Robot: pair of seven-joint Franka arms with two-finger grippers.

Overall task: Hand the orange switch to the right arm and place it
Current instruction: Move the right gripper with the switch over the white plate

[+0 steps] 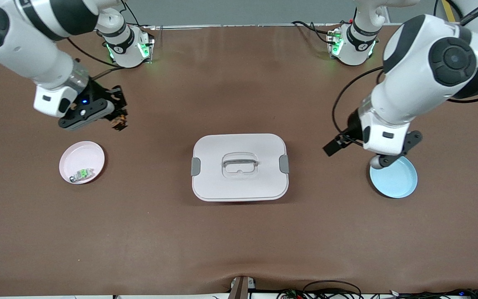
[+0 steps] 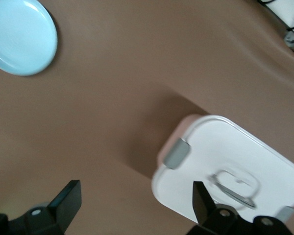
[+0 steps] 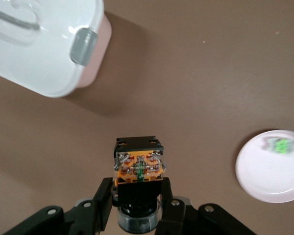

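My right gripper is shut on the orange switch, a small black block with an orange middle. It holds the switch in the air over bare table close to the pink dish. In the right wrist view the switch sits upright between the fingers of the right gripper. My left gripper is open and empty, hanging over the table at the edge of the blue dish. In the left wrist view its gripper has widely spread fingers with nothing between them.
A pale switch with a green middle lies in the pink dish. A white lidded box with a handle stands mid-table; it also shows in both wrist views. The blue dish is empty.
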